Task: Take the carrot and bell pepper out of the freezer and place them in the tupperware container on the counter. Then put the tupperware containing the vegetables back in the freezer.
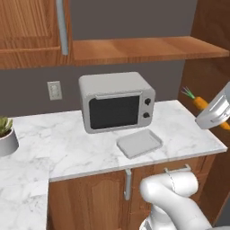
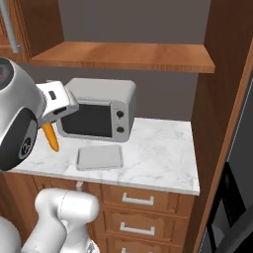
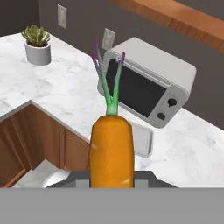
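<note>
Jaws are clamped on the carrot (image 3: 111, 151), which is held up off the worktop (image 1: 72, 148) so it can probably be dropped into the tupperware container (image 1: 139, 143).

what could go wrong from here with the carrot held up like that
1. The gripper holds the carrot high, off to the side of the tupperware container; released here, it would likely miss the shallow tray and hit the counter.
2. The microwave stands right behind the container, so overshooting could bump the carrot's green top into it.
</note>
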Controlling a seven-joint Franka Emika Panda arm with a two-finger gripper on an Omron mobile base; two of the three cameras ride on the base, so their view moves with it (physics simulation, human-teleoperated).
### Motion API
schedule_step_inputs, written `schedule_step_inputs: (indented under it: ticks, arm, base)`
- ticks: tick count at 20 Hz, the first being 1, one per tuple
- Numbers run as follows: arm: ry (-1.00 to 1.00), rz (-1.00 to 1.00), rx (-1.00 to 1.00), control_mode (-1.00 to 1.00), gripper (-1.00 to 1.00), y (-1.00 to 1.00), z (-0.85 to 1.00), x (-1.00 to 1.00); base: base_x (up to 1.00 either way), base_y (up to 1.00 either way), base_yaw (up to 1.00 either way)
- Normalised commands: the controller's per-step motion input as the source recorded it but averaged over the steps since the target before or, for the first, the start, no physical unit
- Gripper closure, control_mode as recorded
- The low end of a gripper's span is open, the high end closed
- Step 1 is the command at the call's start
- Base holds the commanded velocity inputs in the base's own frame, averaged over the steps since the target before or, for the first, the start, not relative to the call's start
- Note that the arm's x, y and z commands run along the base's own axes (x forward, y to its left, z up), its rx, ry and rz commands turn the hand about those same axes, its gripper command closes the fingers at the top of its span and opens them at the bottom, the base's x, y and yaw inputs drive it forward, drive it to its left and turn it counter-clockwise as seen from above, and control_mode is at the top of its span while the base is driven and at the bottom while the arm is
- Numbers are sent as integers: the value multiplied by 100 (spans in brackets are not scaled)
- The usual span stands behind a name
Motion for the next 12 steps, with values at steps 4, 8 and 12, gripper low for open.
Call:
schedule_step_inputs:
  ticks: [4, 8, 12]
  arm:
    - [0, 0, 0, 100, 100, 0, 0, 0]
    - [0, 0, 0, 100, 100, 0, 0, 0]
    - [2, 3, -3, -100, 100, 7, -20, 1]
  base:
    - [36, 0, -2]
    - [0, 2, 0]
    - [-2, 2, 0]
